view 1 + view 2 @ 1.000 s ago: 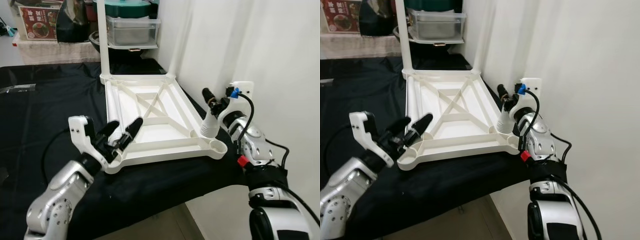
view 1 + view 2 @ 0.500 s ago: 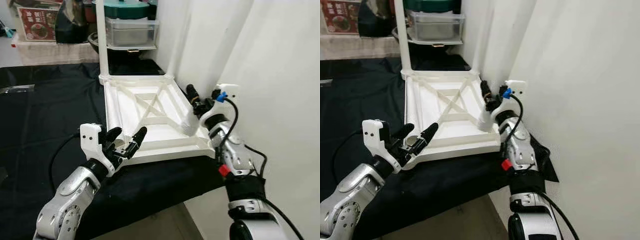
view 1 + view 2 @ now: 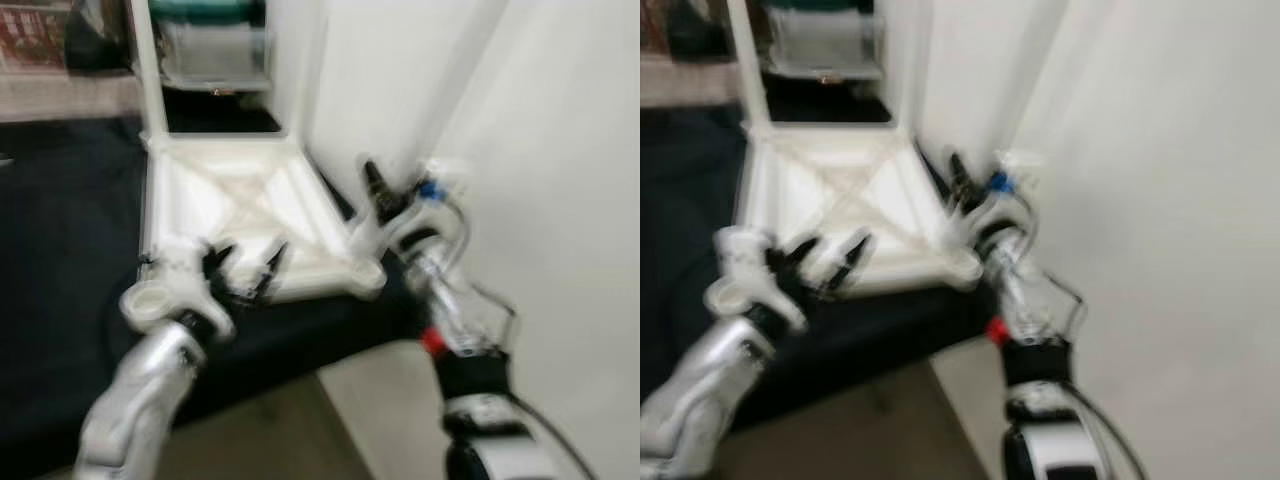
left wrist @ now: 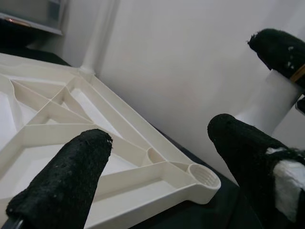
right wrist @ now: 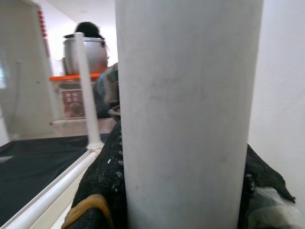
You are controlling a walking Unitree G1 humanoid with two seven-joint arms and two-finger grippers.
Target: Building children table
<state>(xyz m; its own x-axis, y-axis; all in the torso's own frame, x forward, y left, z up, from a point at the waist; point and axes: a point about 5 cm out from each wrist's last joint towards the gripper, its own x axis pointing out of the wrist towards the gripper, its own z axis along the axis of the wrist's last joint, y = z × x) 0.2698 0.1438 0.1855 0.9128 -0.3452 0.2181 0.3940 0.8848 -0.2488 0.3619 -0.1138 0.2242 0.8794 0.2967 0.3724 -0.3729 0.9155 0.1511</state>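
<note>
The upturned white children's table top (image 3: 240,215) lies on the black-covered counter (image 3: 60,260), at its right edge by the wall. The left hand (image 3: 243,278), fingers spread and released, hovers at the near corner. The right hand (image 3: 372,200) grips a white table leg (image 5: 188,114) above the near right corner socket (image 4: 204,177).

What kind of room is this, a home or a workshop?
Probably a home, likely near a kitchen. A metal cooking pot stands on a shelf at the back, a black cloth covers the work surface, and a white plastic tabletop lies upside down on it beside a plain white wall.
</note>
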